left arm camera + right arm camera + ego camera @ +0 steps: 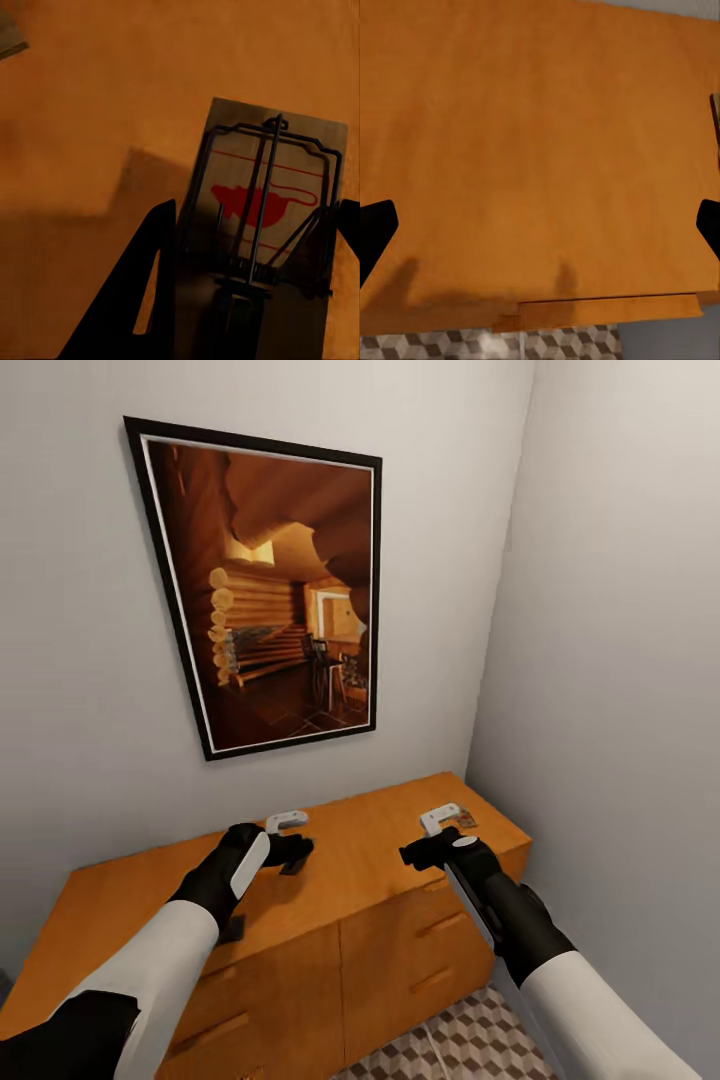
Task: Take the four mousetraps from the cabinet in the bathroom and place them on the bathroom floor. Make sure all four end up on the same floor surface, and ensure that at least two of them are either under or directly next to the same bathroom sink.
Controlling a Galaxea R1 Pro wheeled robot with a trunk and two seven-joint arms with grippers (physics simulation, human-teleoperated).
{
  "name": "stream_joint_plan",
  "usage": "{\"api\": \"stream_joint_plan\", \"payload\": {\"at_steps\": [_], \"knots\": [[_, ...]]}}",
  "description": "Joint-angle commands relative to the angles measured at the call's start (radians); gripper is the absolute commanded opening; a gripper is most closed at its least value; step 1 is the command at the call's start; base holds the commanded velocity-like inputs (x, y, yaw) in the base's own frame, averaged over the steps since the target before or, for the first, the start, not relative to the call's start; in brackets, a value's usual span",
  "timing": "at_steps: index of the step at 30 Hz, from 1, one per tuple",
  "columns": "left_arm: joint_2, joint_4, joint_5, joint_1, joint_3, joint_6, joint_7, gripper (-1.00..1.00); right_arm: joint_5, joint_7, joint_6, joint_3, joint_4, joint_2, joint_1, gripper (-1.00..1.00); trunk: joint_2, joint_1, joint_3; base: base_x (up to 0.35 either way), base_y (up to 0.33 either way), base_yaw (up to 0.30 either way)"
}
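At least three of the four mousetraps located.

Left claw (290, 852): closed onto one mousetrap (262, 202), fingers (154, 285) pressed along both long edges, board lengthwise between them. Judged lifted clear of the cabinet (370, 860), going by the shadow cast on the wood beside it.

Right claw (415, 853): spread wide, holding nothing, hovering above bare cabinet top. Second mousetrap (462, 819) lying flat just beyond and outboard of this claw, near the cabinet's corner by the side wall (620, 660).

Risks, as judgement only:
- Held by thin edges alone; could twist or slip out during the swing down to the floor if the arm moves sharply.
- Could be knocked off the corner, or pushed against the wall, if the right claw approaches the second trap low or skewed.
- Little room beside the right arm; contact with the wall likely on a wide turn.
- Both arms close together above the top; crossing paths could cause a bump.

Surface: smooth orange-brown wood, flat, drawer fronts with bar handles below the claws.

Room: narrow corner with pale walls and a framed picture (270, 600) ahead of both claws. Cube-patterned bathroom floor (470, 1040) visible below the right arm, at the foot of the cabinet.
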Motion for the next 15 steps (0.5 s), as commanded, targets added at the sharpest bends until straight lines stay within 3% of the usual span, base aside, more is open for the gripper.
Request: {"api": "stream_joint_plan", "payload": {"at_steps": [1,15], "knots": [[0.000,-0.001,0.010,-0.001,-0.004,0.002,0.022,-1.00,0.003,0.004,0.005,-0.001,-0.001,-0.002,-0.001,1.00,-0.002,0.000,-0.002,0.000,0.000,0.294],[-0.032,-0.002,0.007,-0.001,-0.005,-0.001,0.063,-1.00,0.003,0.004,0.005,-0.001,0.000,-0.007,-0.001,1.00,-0.002,0.000,-0.007,0.000,0.000,0.294]]}}
